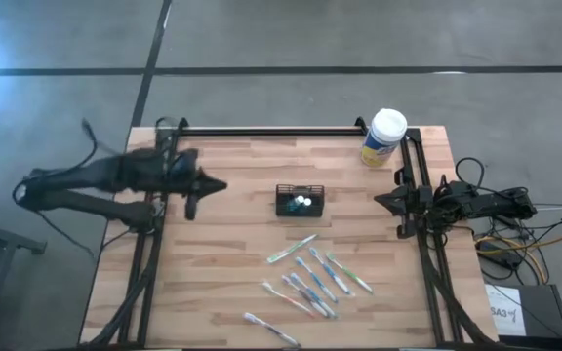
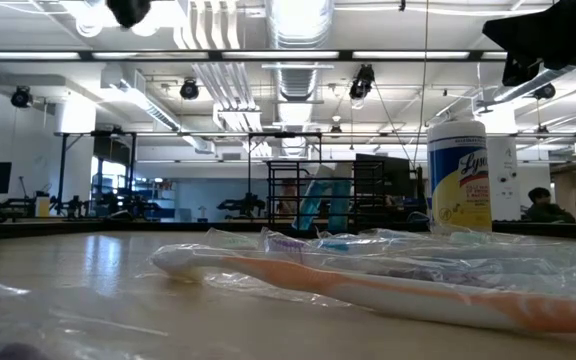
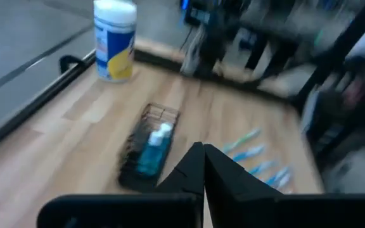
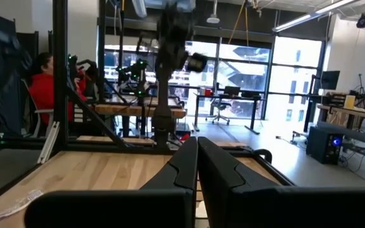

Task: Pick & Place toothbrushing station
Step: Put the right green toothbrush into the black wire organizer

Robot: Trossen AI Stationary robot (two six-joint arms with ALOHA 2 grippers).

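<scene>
Raised over the wooden table (image 1: 222, 244), both pincers pressed together, workshop behind

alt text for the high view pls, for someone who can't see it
Overhead view of a wooden table with a small black mesh caddy at its centre, several toothbrushes scattered nearer the front edge and a white-lidded canister at the back right. The left gripper, shut and empty, points at the caddy; the right gripper waits shut at the right edge.
</scene>
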